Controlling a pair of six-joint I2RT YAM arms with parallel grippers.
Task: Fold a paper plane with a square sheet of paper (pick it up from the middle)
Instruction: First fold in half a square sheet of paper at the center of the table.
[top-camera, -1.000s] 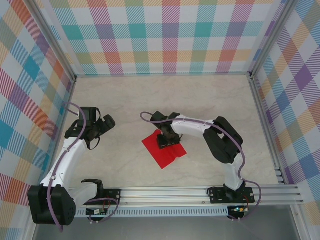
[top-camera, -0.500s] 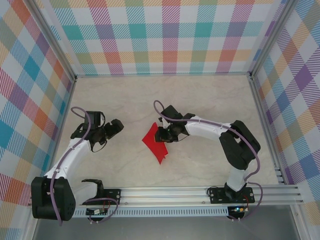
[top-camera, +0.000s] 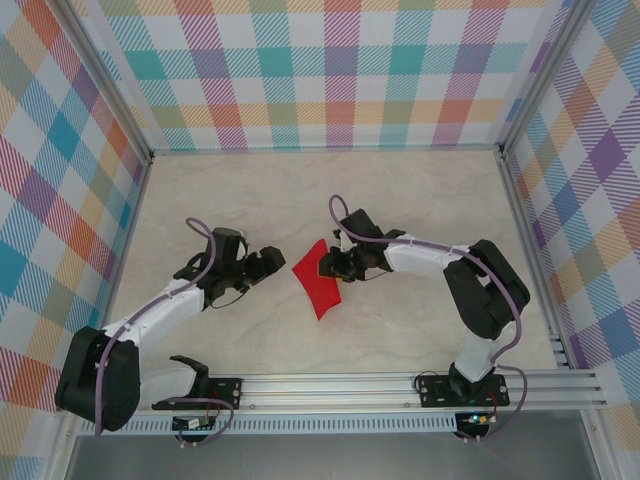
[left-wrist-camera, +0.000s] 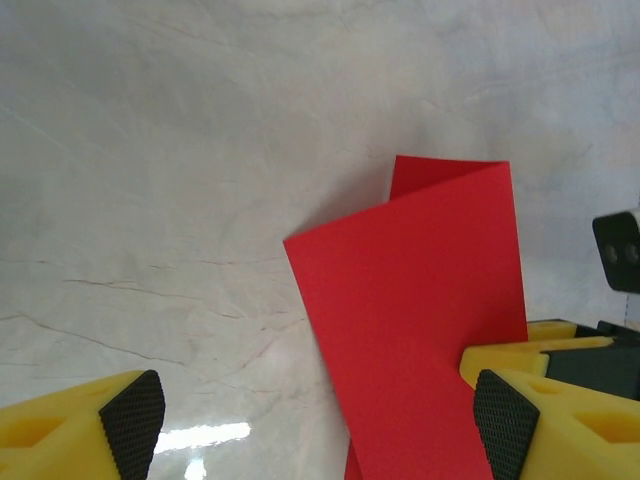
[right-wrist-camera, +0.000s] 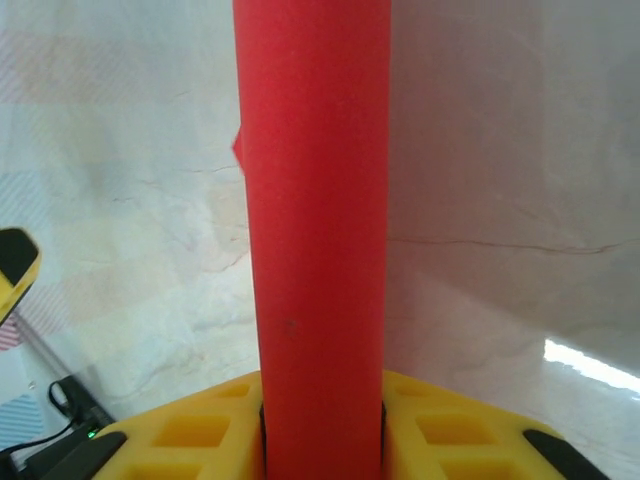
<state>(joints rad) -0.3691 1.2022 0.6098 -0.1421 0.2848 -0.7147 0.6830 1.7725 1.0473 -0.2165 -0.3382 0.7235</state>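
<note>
Item, right hand: yellow fingers together, clamped on the square sheet of paper near its middle. The sheet bows away from the right hand in a loose, uncreased curl, and its free flap hangs on that hand's left side. You cannot tell whether its low corner touches the table below the right hand. Item, left hand: fingers apart, just left of the right hand, with the hanging flap between its black pads and closer to one of them; you cannot tell if it touches. Step in hand, as judged: take the free flap with the left hand so a first centre fold can be laid. To do it well, hold the right hand's pinch steady and bring the left hand in square to the flap's edge. Close only once the paper sits fully between the pads, and match edges before pressing any crease, since thin paper will likely skew if tugged. Markings: none; the sheet is plain red, with no brand, label or writing readable around the right hand.
</note>
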